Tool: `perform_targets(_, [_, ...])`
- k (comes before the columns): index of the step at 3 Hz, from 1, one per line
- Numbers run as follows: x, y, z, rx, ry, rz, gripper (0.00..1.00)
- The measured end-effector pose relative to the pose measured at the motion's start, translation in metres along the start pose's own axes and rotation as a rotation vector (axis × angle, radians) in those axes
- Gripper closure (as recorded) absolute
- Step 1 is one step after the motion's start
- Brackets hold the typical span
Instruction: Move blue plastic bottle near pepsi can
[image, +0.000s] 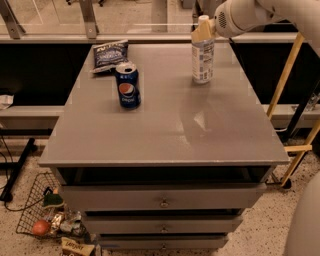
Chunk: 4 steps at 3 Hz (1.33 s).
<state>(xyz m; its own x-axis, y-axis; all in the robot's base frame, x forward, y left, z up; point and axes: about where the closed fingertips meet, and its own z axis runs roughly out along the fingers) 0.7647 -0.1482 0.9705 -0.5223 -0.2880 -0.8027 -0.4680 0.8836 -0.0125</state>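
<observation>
The blue plastic bottle (202, 60), clear with a white cap and pale label, stands upright on the grey table (170, 130) at the back right. My gripper (202, 33) comes in from the upper right and is closing around the bottle's neck, just below the cap. The pepsi can (128, 85), dark blue with the round logo, stands at the back left of the table, well left of the bottle.
A dark blue snack bag (109, 54) lies behind the can near the far left corner. Drawers sit under the tabletop. A wire basket (47, 215) with clutter is on the floor at the left. A yellow pole (285, 70) leans at the right.
</observation>
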Motion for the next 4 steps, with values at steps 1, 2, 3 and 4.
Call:
perform_targets(1, [-0.006, 0.004, -0.009, -0.008, -0.015, -0.036, 0.88])
perform_targets(2, [-0.019, 0.006, -0.036, -0.015, -0.062, -0.109, 1.0])
perform_targets(3, [-0.034, 0.018, -0.067, -0.086, -0.114, -0.212, 1.0])
perform_targets(4, [-0.035, 0.025, -0.074, -0.108, -0.11, -0.304, 1.0])
